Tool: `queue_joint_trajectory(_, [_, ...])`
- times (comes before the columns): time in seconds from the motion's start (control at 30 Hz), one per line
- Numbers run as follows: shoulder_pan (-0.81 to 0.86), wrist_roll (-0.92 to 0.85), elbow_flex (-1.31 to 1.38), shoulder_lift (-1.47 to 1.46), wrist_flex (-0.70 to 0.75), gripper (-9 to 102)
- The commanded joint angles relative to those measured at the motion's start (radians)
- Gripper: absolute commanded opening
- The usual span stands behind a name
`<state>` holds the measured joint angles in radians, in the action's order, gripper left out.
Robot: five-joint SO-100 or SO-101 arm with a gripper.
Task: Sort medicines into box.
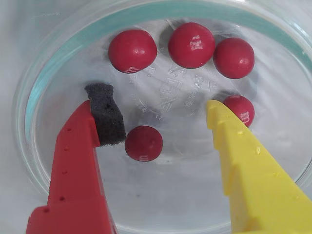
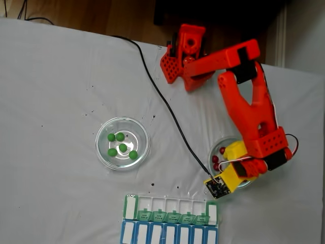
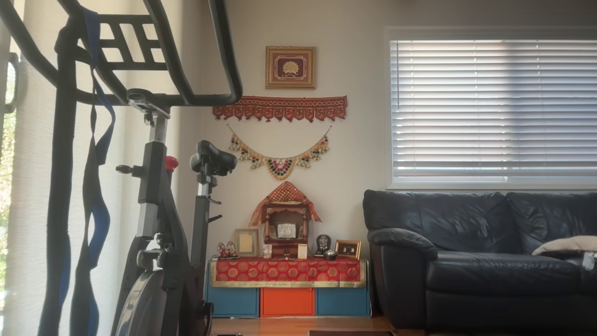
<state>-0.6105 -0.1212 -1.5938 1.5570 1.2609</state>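
Note:
In the wrist view, several dark red medicines lie in a clear glass dish (image 1: 29, 112). One red ball (image 1: 143, 143) sits between the fingers, close to the black foam pad on the red finger (image 1: 105, 114). The yellow finger (image 1: 229, 141) stands beside another red ball (image 1: 239, 109). My gripper (image 1: 158, 105) is open and holds nothing. In the fixed view the gripper (image 2: 227, 161) hangs over the right dish (image 2: 210, 152). Several green medicines (image 2: 122, 147) rest in the left dish (image 2: 99, 145). The box (image 2: 170, 217), with green and blue lids, lies at the table's near edge.
A black cable (image 2: 162, 99) runs across the white tablecloth from the table's far edge to the wrist camera. The box sits below and between the two dishes. The other view looks into a room with an exercise bike (image 3: 158, 186) and a sofa (image 3: 480, 256).

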Motion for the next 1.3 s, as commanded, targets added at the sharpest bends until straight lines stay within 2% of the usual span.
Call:
queue_joint_trajectory(0.0, [-0.021, 0.003, 0.114, 0.126, 0.006, 33])
queue_joint_trajectory(0.43, [-0.038, 0.034, 0.103, 0.184, 0.031, 32])
queue_joint_trajectory(0.87, [-0.084, 0.087, 0.114, 0.179, 0.061, 25])
queue_joint_trajectory(1.27, [-0.103, 0.104, 0.103, 0.164, 0.054, 26])
